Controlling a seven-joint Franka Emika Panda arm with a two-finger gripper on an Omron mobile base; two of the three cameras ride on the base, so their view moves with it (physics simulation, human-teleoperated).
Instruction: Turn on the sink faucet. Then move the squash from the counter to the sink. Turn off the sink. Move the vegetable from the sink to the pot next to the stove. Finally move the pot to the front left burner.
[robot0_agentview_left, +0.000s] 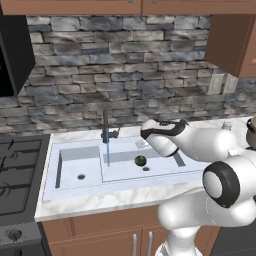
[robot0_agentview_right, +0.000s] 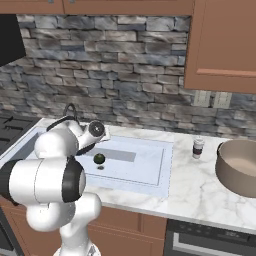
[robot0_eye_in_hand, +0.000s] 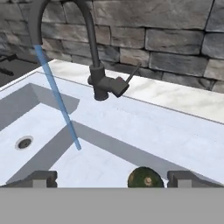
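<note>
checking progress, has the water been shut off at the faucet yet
No, in the hand view a blue stream still runs from the sink faucet into the sink.

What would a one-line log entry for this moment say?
faucet: running | squash: in sink, large bowl | gripper: open, above squash | pot: on counter

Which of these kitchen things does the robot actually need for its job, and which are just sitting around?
Needed:
sink faucet, running
squash, in the sink
pot
stove
hand, open

Just sitting around:
small jar on the counter
</note>
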